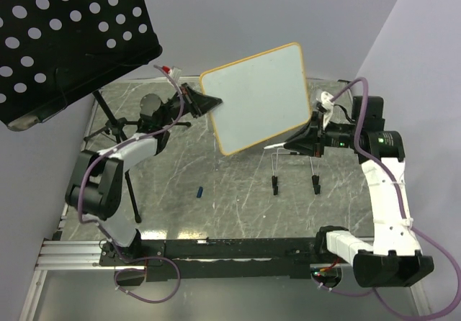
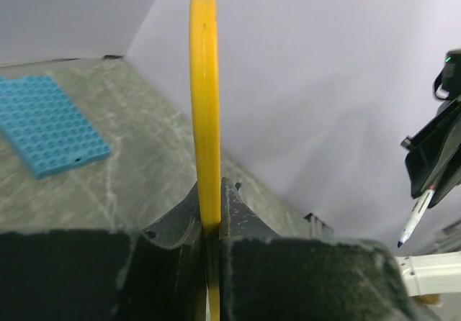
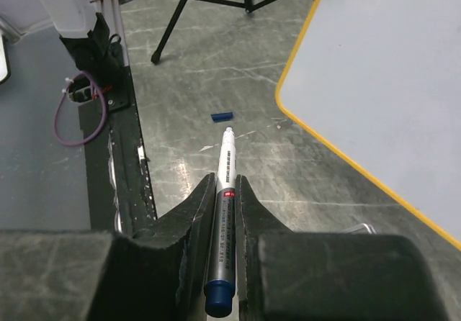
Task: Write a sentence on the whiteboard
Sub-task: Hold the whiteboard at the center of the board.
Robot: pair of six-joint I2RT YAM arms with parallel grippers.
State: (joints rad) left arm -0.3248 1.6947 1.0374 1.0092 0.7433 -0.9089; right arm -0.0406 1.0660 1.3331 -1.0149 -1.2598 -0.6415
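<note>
The whiteboard [image 1: 256,98], white with a yellow-orange rim, is held tilted in the air above the table. My left gripper [image 1: 212,104] is shut on its left edge. In the left wrist view the rim [image 2: 205,105] stands edge-on between the jaws of my left gripper [image 2: 212,206]. My right gripper [image 1: 292,147] is shut on a silver marker [image 3: 225,213] with a blue end, its tip pointing left just below the board's lower edge. The board's face [image 3: 389,76] shows no writing; the sentence is not visible.
A small blue piece [image 1: 200,190] lies on the table below the board. A wire stand with two black clip feet [image 1: 275,186] stands under the right gripper. A black perforated music stand [image 1: 65,33] on a tripod [image 1: 115,127] is at the left. A blue studded plate [image 2: 50,123] lies beyond.
</note>
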